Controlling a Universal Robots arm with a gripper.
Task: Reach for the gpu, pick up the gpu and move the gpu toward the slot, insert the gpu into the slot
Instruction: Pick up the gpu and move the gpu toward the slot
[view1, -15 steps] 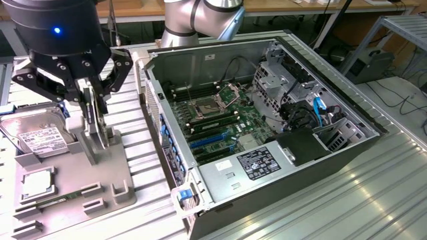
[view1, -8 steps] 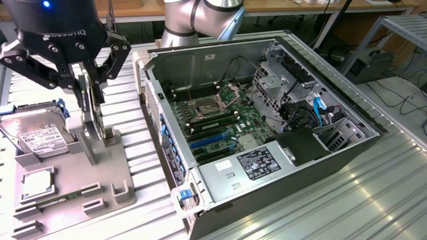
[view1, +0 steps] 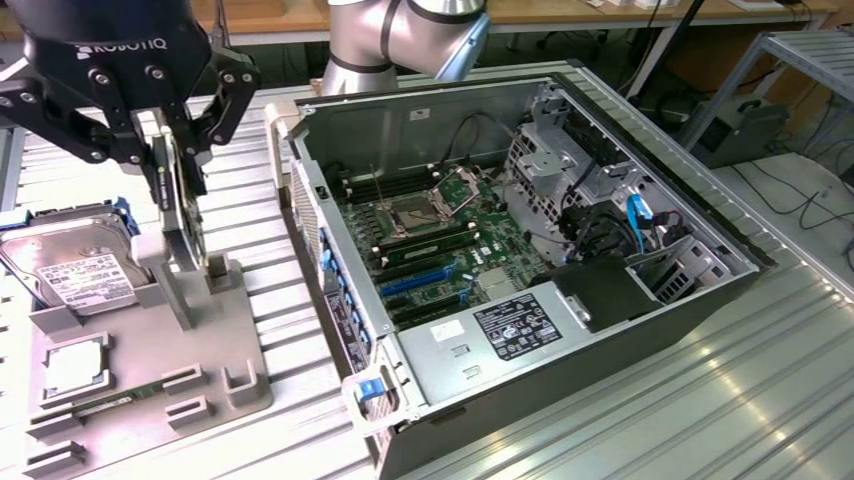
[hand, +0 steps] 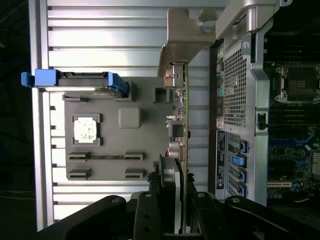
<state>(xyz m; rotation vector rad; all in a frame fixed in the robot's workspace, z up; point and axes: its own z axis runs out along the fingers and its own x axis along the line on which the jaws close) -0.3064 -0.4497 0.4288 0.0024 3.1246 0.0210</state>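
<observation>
Watching from my console, I see the pincer (view1: 174, 165) (hand: 175, 192) clamped on the gpu (view1: 182, 222) (hand: 183, 112), which stands upright and edge-on over the grey holder (view1: 234, 350) (hand: 145, 150) on the bench (view1: 314, 400). The card's lower end is at the holder's upright posts; I cannot tell if they touch. The hard drive (view1: 78, 265) (hand: 75, 82) and the processor chip (view1: 74, 365) (hand: 86, 129) rest in that holder. The open computer case (view1: 607, 300) lies just beside it, and its blue slots (view1: 420, 282) are well apart from the card.
</observation>
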